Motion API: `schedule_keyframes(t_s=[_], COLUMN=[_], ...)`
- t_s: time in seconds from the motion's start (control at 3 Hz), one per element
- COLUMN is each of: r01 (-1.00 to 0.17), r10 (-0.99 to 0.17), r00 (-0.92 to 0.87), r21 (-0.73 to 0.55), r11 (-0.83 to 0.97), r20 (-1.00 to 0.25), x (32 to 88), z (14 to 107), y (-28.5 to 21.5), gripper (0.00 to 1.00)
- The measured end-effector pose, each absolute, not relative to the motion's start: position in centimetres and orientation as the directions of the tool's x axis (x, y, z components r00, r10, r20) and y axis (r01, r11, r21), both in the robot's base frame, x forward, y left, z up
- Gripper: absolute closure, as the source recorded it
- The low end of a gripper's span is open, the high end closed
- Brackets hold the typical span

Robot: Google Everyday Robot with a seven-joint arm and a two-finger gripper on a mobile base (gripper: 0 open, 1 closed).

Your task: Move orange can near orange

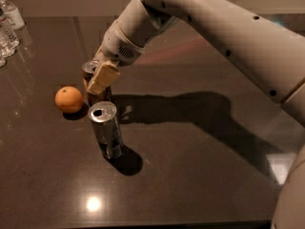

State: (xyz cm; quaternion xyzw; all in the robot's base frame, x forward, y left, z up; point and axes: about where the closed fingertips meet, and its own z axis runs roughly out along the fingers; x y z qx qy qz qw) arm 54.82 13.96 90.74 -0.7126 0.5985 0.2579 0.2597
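The orange can is upright just right of the orange, a round fruit on the dark table. Only the can's silver top and a strip of its coppery side show. My gripper reaches down from the upper right and is opening at the can, with one tan finger pad across its front. The can's base is hidden behind the pad and the silver can, so I cannot tell whether it rests on the table.
A silver-grey can stands upright just in front of the gripper, close to the orange can. Clear water bottles stand at the far left corner. My arm casts a long shadow across the table's middle.
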Motion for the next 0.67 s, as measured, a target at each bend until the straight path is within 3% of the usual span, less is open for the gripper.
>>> schedule_keyframes(t_s=[0.33, 0.67], r01=[-0.987, -0.986], r10=[-0.719, -0.719], r00=[0.152, 0.154], r21=[-0.06, -0.059], r11=[-0.152, -0.155], r20=[-0.678, -0.678], x=[54.73, 54.64], z=[90.67, 90.6], y=[14.11, 14.26], gripper=[0.15, 0.0])
